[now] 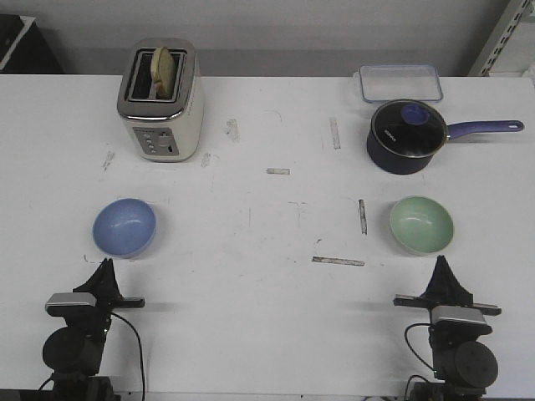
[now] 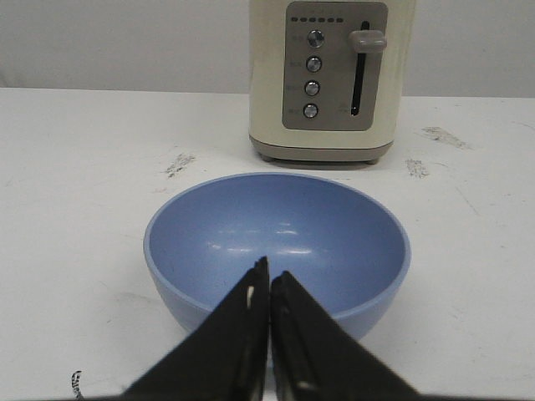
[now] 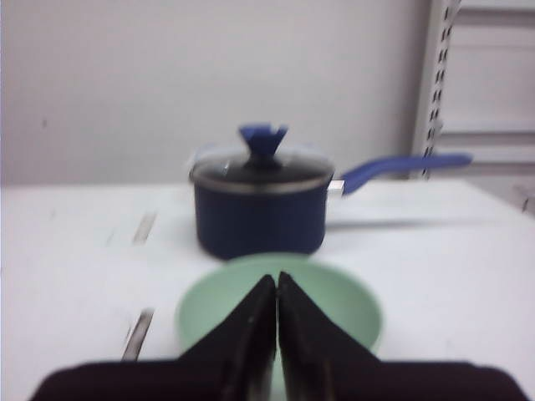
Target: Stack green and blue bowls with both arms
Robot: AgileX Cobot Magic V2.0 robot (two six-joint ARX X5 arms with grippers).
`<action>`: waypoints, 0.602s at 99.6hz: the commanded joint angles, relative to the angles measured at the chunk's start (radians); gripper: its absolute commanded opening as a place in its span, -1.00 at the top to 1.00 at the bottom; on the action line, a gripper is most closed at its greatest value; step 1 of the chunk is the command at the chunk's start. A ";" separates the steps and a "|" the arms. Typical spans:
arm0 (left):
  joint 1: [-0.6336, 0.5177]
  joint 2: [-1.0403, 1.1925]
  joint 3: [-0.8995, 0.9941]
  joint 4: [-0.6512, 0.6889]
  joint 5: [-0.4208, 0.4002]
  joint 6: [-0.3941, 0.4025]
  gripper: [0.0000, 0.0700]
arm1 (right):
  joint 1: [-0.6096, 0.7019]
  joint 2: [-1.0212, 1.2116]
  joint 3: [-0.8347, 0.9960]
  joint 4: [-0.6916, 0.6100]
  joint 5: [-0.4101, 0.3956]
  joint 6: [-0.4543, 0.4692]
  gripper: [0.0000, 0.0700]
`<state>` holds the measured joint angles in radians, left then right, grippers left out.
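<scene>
The blue bowl (image 1: 124, 227) sits upright and empty on the left of the white table, also in the left wrist view (image 2: 276, 238). The green bowl (image 1: 421, 225) sits upright and empty on the right, also in the right wrist view (image 3: 334, 305). My left gripper (image 1: 105, 266) is shut and empty, just short of the blue bowl's near rim (image 2: 269, 276). My right gripper (image 1: 440, 263) is shut and empty, just short of the green bowl's near rim (image 3: 277, 280). Neither touches a bowl.
A cream toaster (image 1: 161, 100) with bread in a slot stands behind the blue bowl. A dark navy pot (image 1: 406, 137) with a glass lid and long handle stands behind the green bowl. A clear lidded container (image 1: 400, 83) lies at the back right. Tape marks dot the table (image 1: 267, 251).
</scene>
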<state>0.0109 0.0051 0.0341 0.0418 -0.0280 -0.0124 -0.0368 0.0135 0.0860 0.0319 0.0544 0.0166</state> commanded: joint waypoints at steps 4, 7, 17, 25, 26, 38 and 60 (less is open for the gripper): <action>0.001 -0.001 -0.021 0.010 -0.002 0.008 1.00 | -0.002 0.036 0.132 -0.003 0.007 0.007 1.00; 0.001 -0.001 -0.021 0.010 -0.002 0.008 1.00 | -0.002 0.059 0.177 -0.015 0.007 0.006 1.00; 0.001 -0.001 -0.021 0.010 -0.002 0.008 1.00 | -0.002 0.174 0.347 -0.098 0.005 0.004 1.00; 0.001 -0.001 -0.021 0.010 -0.002 0.008 1.00 | -0.002 0.298 0.493 -0.201 -0.002 0.004 0.94; 0.001 -0.001 -0.021 0.010 -0.002 0.008 1.00 | -0.002 0.316 0.513 -0.216 -0.002 0.005 0.94; 0.001 -0.001 -0.021 0.010 -0.002 0.008 1.00 | -0.002 0.520 0.719 -0.377 -0.002 0.005 0.73; 0.001 -0.001 -0.021 0.010 -0.002 0.008 1.00 | -0.008 0.882 1.023 -0.682 -0.005 0.006 -0.28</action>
<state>0.0109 0.0051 0.0341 0.0414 -0.0280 -0.0124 -0.0399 0.7952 1.0416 -0.5739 0.0525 0.0158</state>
